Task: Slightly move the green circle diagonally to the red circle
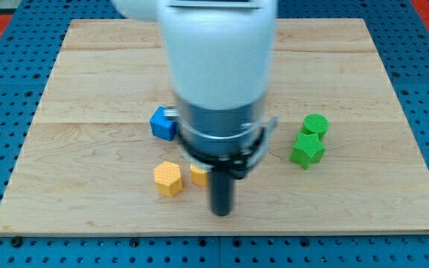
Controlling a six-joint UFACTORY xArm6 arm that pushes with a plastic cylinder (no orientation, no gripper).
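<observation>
Right of the frame's centre, the green circle (316, 124) sits on the wooden board (88, 82), touching the green star-shaped block (307, 150) just below it. Lower centre: my tip (221, 212), a bare rod with nothing that opens or closes, rests on the board, well apart from the green circle. A yellow hexagon (168, 178) lies left of the tip; a second yellow block (198, 174) is partly hidden behind the rod. A blue block (163, 123) shows at the arm's left edge. No red circle shows; the arm covers the middle of the board.
</observation>
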